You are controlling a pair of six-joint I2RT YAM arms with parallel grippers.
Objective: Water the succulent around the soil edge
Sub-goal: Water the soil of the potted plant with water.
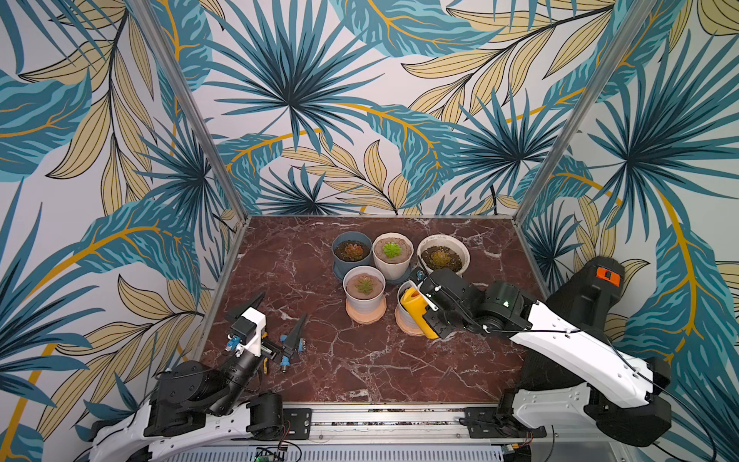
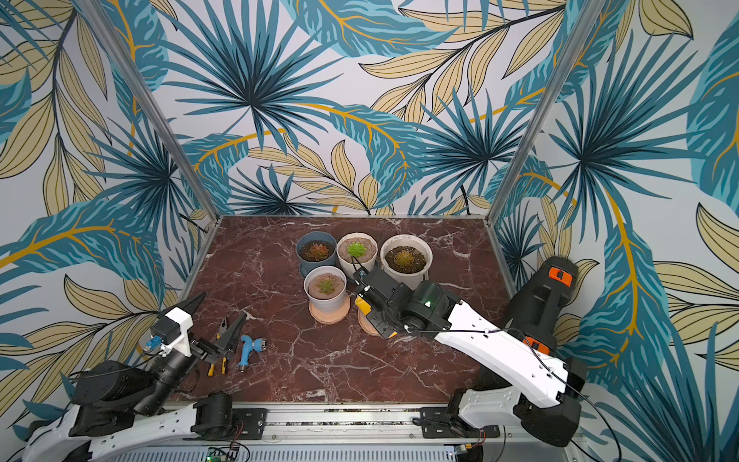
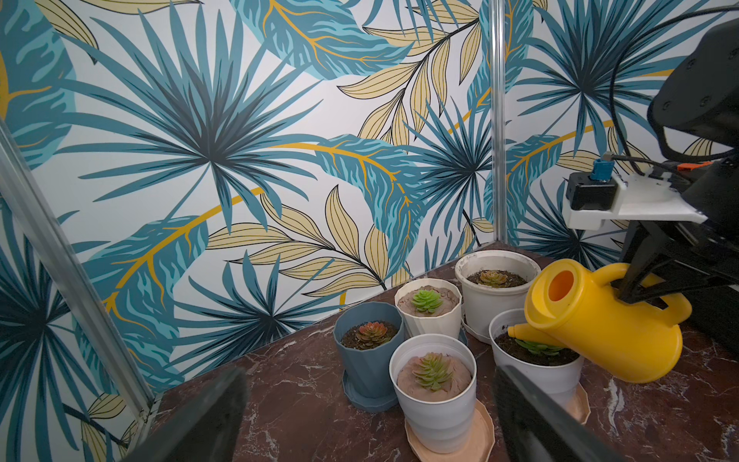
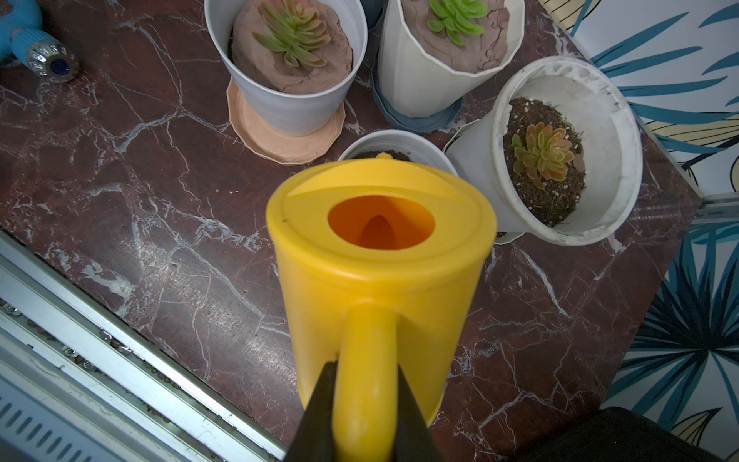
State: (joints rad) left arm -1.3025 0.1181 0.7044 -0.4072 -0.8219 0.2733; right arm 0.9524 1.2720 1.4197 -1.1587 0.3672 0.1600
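The right tool point(image 4: 364, 366) is clamping the looped handle of the yellow watering can point(image 3: 608, 328), with its jaws nearly closed on it. It is holding the can tipped, with the stubby spout point(image 3: 526, 332) reaching over the near-right pot point(image 3: 536, 376) of the cluster. The target succulent point(image 3: 538, 347) is sitting in that pot in dark, crumbly soil, right beneath the spout. From here the water is likely heading for the fleshy rosette rather than the soil edge. The handle is looking like smooth, glossy plastic, so the can may be prone to swivelling between the narrow jaws. The thin white pot is standing on a faceted peach saucer point(image 3: 580, 406), and a bump from the can's rounded body could shift it. The left tool point(image 1: 284, 304) is hanging wide open and empty over the marbled table point(image 1: 360, 372) at near left.
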